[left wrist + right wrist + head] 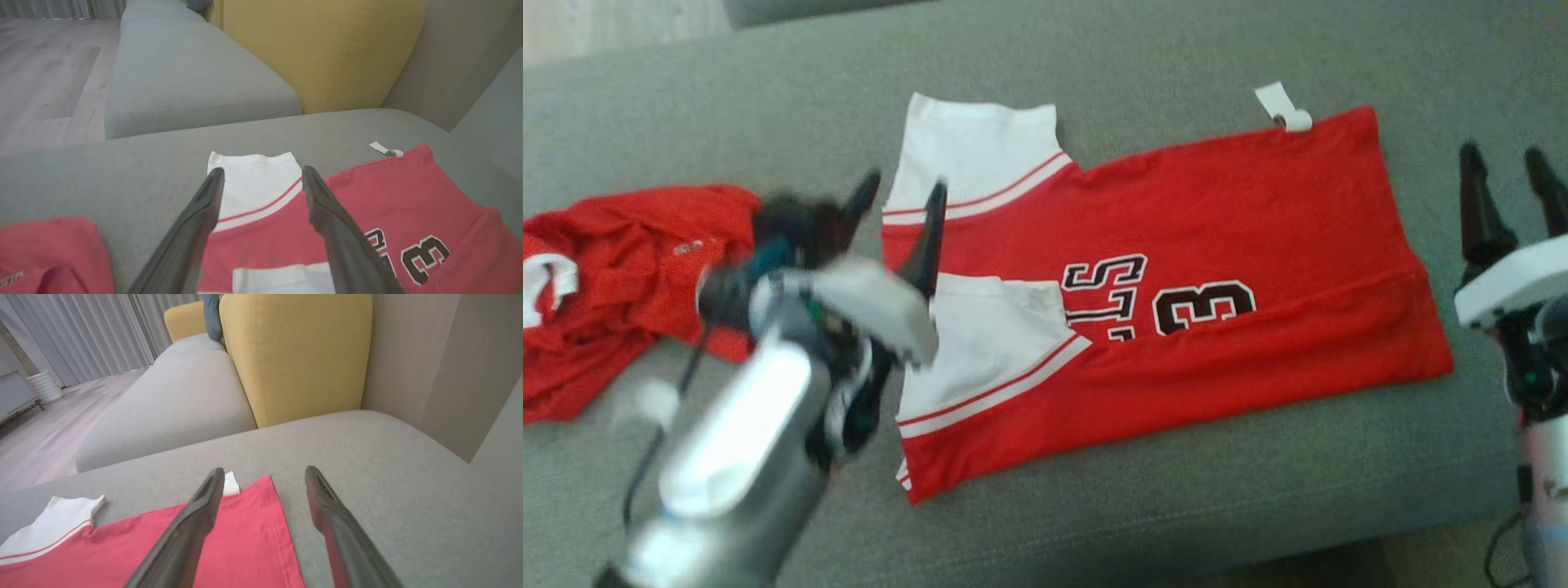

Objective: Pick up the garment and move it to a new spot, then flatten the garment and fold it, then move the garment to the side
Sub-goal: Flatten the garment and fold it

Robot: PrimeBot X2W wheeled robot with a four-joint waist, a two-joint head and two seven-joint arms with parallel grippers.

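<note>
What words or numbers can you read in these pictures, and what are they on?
"S", above partial letters: chest of the red jersey, rest hidden by the fold.
"3", beside a cut-off character: same jersey.
Small mark on the crumpled red garment: too blurred to read.
White tag: no readable text.

red jersey [1217, 212], frame centre: black white-edged "S", "L", "3", lying sideways, rest hidden by fold | crumpled red garment [621, 278], left edge: small white print, unreadable
</note>
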